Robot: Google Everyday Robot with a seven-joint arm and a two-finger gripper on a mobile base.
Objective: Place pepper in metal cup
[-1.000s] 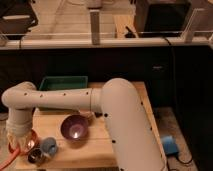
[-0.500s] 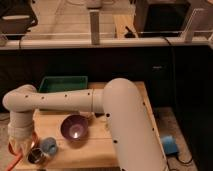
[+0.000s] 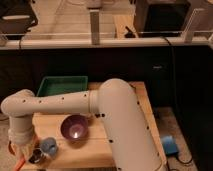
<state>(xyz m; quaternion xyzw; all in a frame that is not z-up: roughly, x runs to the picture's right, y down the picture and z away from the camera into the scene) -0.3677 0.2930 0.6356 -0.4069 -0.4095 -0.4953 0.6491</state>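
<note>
The arm [image 3: 65, 102] reaches across the wooden surface [image 3: 84, 153] and bends down at its front left corner, likely to bring the load over the target. The pincer [image 3: 22, 150] hangs there, with the red-orange pepper [image 3: 19, 163] just below it and beside the metal cup [image 3: 37, 156], not in it. The pincer is still clenched on the pepper. A light blue cup [image 3: 49, 145] crowds the metal one; a purple bowl [image 3: 75, 128] and a green tray [image 3: 62, 85] sit farther back. No writing is legible.

Tool [image 3: 23, 150] hangs beside shiny metal cup [image 3: 37, 156] on matt wooden table [image 3: 76, 155].
</note>
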